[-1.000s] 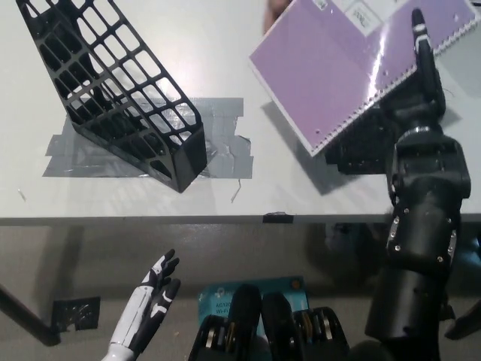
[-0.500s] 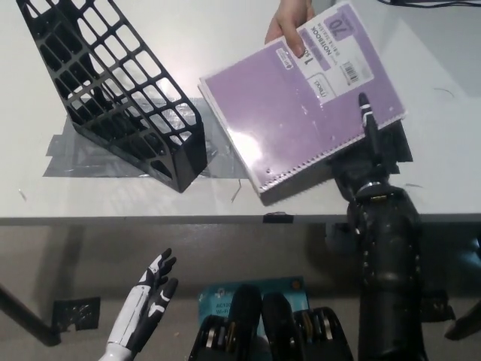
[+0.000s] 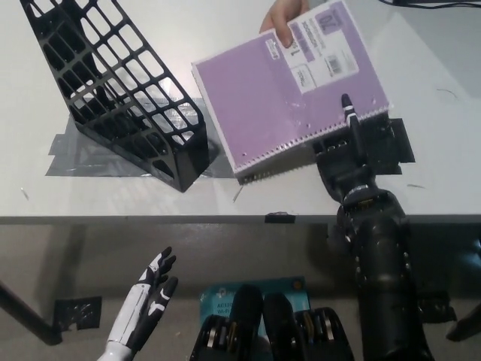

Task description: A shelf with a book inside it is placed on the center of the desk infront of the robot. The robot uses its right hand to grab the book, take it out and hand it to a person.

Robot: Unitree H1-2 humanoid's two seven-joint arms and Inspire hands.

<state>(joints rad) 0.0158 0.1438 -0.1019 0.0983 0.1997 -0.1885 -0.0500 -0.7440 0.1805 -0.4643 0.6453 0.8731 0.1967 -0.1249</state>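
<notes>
A purple spiral notebook, the book [image 3: 282,98], hangs tilted above the desk's right half. My black right hand [image 3: 355,150] is shut on its lower right edge, one finger lying on the cover and the rest hidden beneath. A person's hand [image 3: 282,19] pinches the book's far top edge beside the white label. The black mesh shelf [image 3: 113,90] stands empty at the left, leaning on grey tape [image 3: 83,158]. My white left hand [image 3: 146,301] rests open below the desk edge at lower left.
The white desk's front edge [image 3: 150,219] runs across the middle of the picture. Below it on the floor lie a blue packet [image 3: 218,297] and a black bracket [image 3: 75,312]. A black patch [image 3: 398,143] lies on the desk behind my right hand.
My right arm has swung left, carrying the book from the upper right toward the desk's middle. A person's hand still holds the book's far edge.
</notes>
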